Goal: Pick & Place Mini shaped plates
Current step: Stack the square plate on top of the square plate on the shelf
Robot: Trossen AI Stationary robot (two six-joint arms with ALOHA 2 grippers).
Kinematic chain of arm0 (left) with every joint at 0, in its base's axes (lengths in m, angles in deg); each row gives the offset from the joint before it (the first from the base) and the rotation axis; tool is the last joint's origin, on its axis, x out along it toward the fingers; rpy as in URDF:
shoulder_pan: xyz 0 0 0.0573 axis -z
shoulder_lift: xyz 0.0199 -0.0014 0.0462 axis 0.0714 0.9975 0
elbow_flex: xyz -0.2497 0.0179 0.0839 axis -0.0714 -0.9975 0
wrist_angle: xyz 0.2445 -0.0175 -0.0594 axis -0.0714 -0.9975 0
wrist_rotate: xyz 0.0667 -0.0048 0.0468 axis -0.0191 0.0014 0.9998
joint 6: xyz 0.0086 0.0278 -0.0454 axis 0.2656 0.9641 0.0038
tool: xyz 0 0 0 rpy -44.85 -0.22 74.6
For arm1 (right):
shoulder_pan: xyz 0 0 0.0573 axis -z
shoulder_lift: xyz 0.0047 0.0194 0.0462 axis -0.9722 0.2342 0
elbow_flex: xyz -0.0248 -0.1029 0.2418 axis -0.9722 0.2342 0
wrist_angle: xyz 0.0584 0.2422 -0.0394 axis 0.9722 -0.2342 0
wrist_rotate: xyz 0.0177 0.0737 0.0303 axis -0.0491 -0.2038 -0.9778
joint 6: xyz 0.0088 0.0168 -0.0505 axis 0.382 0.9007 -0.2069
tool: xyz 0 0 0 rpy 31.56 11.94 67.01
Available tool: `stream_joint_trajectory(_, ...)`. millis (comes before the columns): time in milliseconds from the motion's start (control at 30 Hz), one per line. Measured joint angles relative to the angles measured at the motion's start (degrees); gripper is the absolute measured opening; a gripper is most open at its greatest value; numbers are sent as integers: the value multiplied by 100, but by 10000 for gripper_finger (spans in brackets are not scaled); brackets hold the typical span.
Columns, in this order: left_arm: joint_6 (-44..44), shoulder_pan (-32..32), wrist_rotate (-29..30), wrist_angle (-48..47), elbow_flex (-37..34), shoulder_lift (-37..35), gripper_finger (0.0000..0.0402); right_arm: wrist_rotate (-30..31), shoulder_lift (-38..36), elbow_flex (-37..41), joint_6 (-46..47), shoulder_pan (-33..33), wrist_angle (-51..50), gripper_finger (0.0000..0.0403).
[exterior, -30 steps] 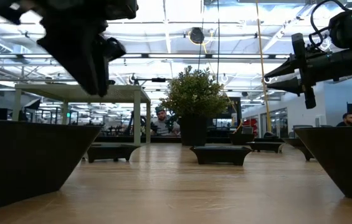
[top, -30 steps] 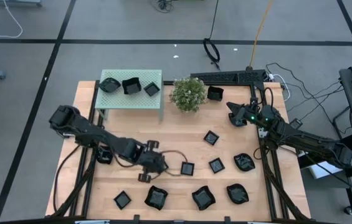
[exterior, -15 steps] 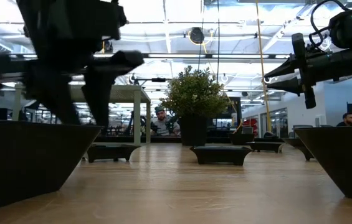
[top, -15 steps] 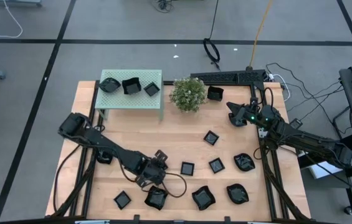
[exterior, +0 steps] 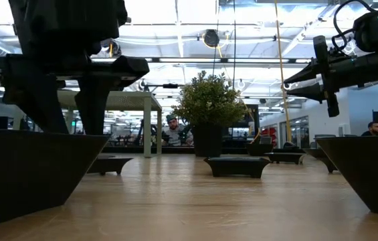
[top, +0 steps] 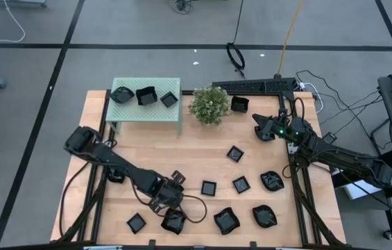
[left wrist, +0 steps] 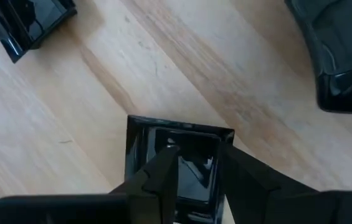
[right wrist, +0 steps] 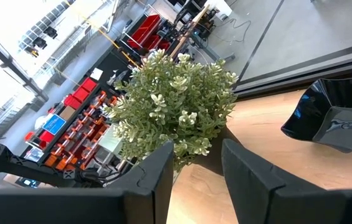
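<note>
High view: three small glossy black plates (top: pixel 145 96) lie on the pale green stand (top: pixel 147 114) (many remain); my left gripper (top: pixel 170 205), fingers parted, straddles one square plate (left wrist: pixel 179 158).

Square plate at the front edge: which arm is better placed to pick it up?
Left. Its gripper is directly above the square plate, fingers open astride it. The right gripper hovers far off by the potted plant.

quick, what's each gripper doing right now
Left gripper: open, fingers straddling a square plate on the table.
Right gripper: open, empty, facing the potted plant.
</note>
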Motion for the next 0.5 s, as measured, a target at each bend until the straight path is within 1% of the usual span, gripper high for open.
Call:
stream_joint_trajectory(267,-302,273,-40,50,0,-5,120,0,0,0,1,0,1,123)
stream_joint_trajectory(500,-331,288,174,3,6,-8,120,0,0,0,1,-2,2,123)
